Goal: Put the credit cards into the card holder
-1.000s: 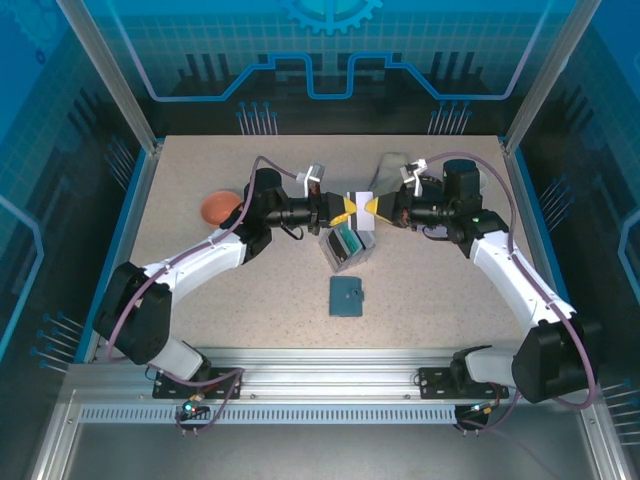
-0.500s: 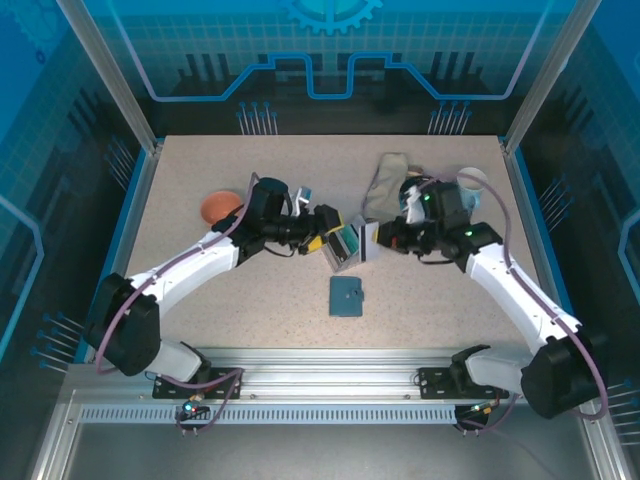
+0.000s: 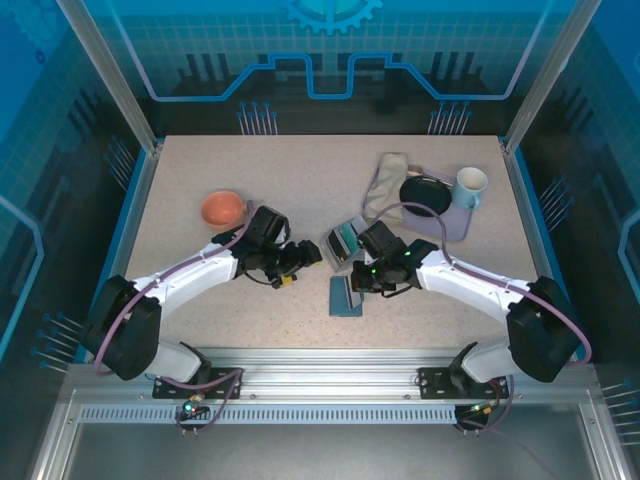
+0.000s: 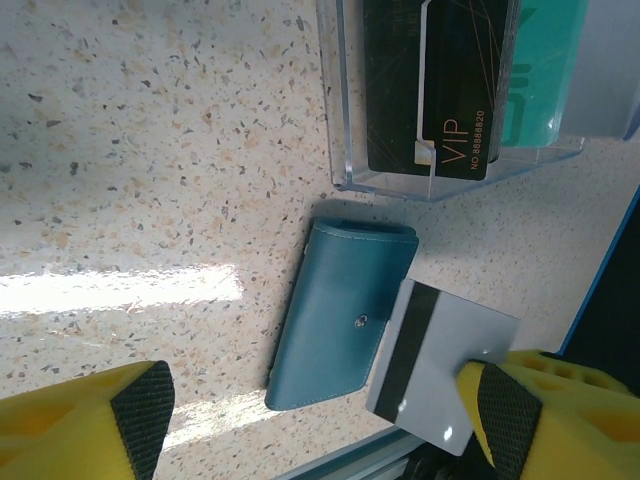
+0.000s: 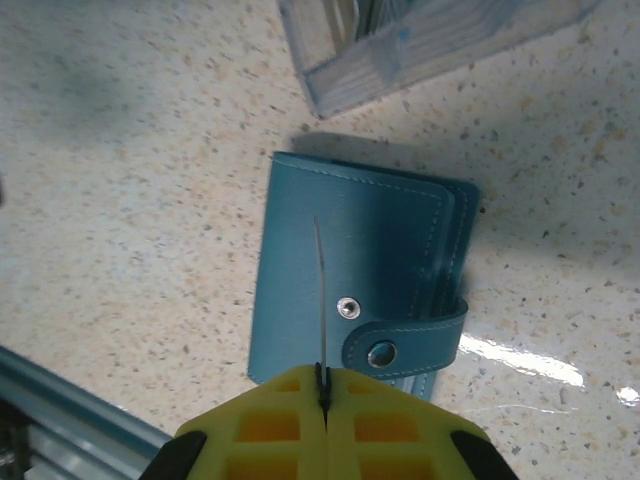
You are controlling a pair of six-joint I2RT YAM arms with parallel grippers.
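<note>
The slate-blue card holder lies folded on the table near the front edge, its snap strap loose from the stud. My right gripper is shut on a thin grey credit card, seen edge-on, held upright just above the holder's face. In the left wrist view this card shows a black stripe and sits by my right finger. My left gripper is open, left of the holder, with nothing between its fingers. A dark VIP card and a teal card stand in a clear tray.
An orange bowl sits at the left. A grey cloth, a black disc and a white mug are at the back right. The metal rail runs just in front of the card holder.
Both grippers held the card together above the tray. The left gripper opened and drew back to the left. The right gripper carried the card down over the card holder.
</note>
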